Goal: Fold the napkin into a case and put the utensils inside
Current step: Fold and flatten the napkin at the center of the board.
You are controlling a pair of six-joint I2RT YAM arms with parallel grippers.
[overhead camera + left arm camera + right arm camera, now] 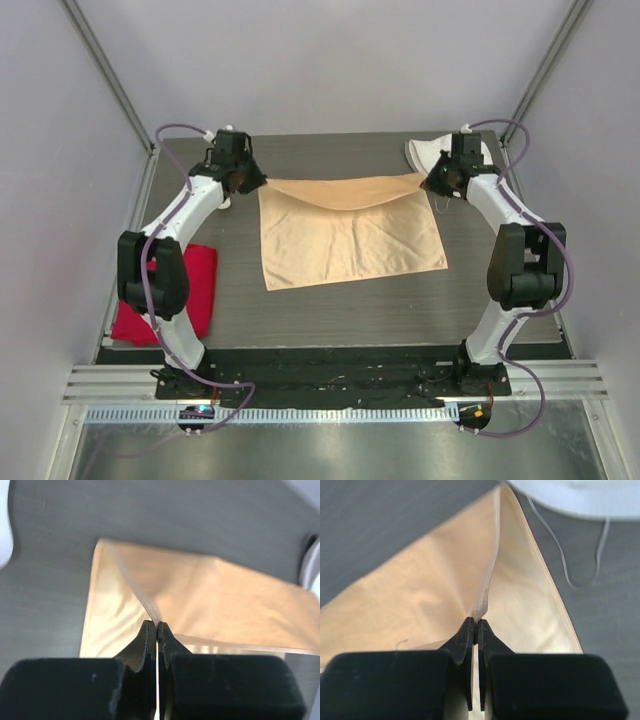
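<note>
Two-arm grasp of the napkin [350, 240], seen from above and from each wrist. We see the peach-orange cloth at the middle of the dark tabletop [350, 315]. Its near part lies flat, while its far edge is raised off the surface and sags in a shallow curve between the two arms.

The left claw [263, 183] is pressed together on the far-left corner. In the left wrist view, its black fingertips [149, 630] meet on a thin fold of cloth [225, 605]. The right claw [426, 181] pinches the far-right corner in the same way, and its wrist view shows the tips [468, 626] closed on the hemmed edge [420, 590].

A white fabric hat [422, 152] lies just beyond the right claw at the far right, with a thin string [565, 565] trailing onto the tabletop beside the napkin. A bright red cloth [195, 290] lies at the near left, partly hidden by the left arm and well apart from the napkin.
</note>
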